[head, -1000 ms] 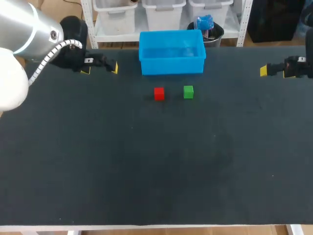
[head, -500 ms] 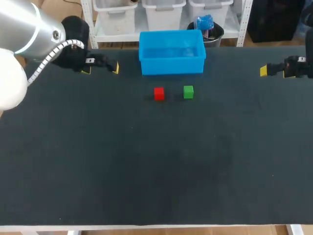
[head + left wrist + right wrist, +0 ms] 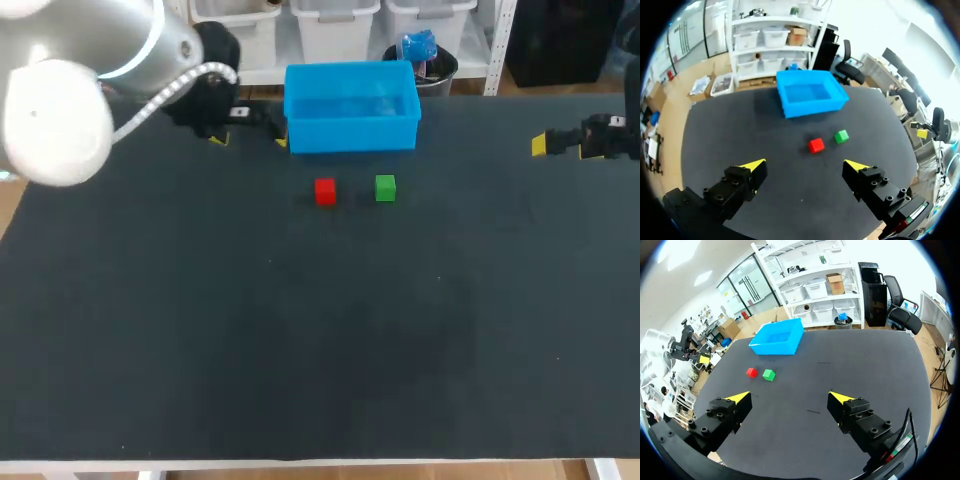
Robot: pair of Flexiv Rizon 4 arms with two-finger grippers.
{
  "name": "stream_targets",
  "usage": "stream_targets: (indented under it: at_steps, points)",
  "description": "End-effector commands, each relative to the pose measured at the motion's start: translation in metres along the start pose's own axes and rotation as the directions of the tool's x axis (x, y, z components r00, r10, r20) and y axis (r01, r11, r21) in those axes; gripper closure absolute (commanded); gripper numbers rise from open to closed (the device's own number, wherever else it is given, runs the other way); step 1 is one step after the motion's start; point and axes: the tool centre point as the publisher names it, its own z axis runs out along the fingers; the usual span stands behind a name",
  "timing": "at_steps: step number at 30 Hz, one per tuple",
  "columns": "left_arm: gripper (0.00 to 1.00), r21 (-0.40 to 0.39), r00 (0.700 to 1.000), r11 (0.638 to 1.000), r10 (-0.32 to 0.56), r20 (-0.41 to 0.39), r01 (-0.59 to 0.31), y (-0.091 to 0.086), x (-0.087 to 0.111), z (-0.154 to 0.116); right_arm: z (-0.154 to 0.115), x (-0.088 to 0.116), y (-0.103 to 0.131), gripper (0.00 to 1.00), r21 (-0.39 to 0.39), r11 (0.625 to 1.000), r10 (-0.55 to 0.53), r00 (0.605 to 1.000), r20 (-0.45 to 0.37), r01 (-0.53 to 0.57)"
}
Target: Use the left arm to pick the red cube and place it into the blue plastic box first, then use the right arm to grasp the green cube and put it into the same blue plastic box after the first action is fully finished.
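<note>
Now: both cubes on the table (image 3: 300, 350), outside the box
Box: blue plastic box (image 3: 352, 133), at far edge
Red cube (image 3: 325, 191): near box front, green cube (image 3: 385, 187) beside it, apart
Left hand (image 3: 250, 140): fingers apart, holding nothing, beside box
Right hand (image 3: 790, 397): fingers apart, holding nothing, well apart from cubes

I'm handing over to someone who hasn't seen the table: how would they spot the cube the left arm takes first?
Find the blue plastic box at the far middle of the black table. Two small cubes sit apart just in front of it. Take the red cube, the left one; its neighbour is the green cube.
</note>
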Motion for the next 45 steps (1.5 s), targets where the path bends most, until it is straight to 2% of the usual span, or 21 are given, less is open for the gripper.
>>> stream_targets:
  at_steps: [1,7,13,22,26,45]
  points:
    - [0.0,-0.058,0.999,0.998,-0.005,-0.044,0.002,-0.013,-0.013,0.018,0.0,0.0,0.0,0.0,0.001,1.0,0.0,1.0,-0.001,0.0]
    - [0.0,-0.069,0.995,0.998,-0.009,-0.097,0.002,-0.027,-0.015,0.036,0.0,0.0,0.0,0.0,0.001,1.0,0.0,1.0,-0.001,0.0]
    - [0.0,-0.122,0.987,0.992,-0.049,-0.152,0.03,-0.035,-0.012,0.051,0.0,0.0,0.0,0.0,0.001,1.0,0.0,1.0,-0.001,0.0]
    - [0.0,-0.167,0.976,0.984,-0.099,-0.193,0.067,-0.039,-0.011,0.069,0.0,0.0,0.0,0.0,0.001,1.0,0.0,1.0,-0.001,0.0]
    - [0.0,-0.162,0.974,0.982,-0.123,-0.193,0.092,-0.04,-0.012,0.076,0.0,0.0,0.0,0.0,0.001,1.0,0.0,1.0,-0.001,0.0]
    - [0.0,-0.238,0.955,0.963,-0.183,-0.233,0.126,-0.043,-0.008,0.115,0.0,0.0,0.0,0.0,0.001,1.0,0.0,1.0,-0.001,0.0]
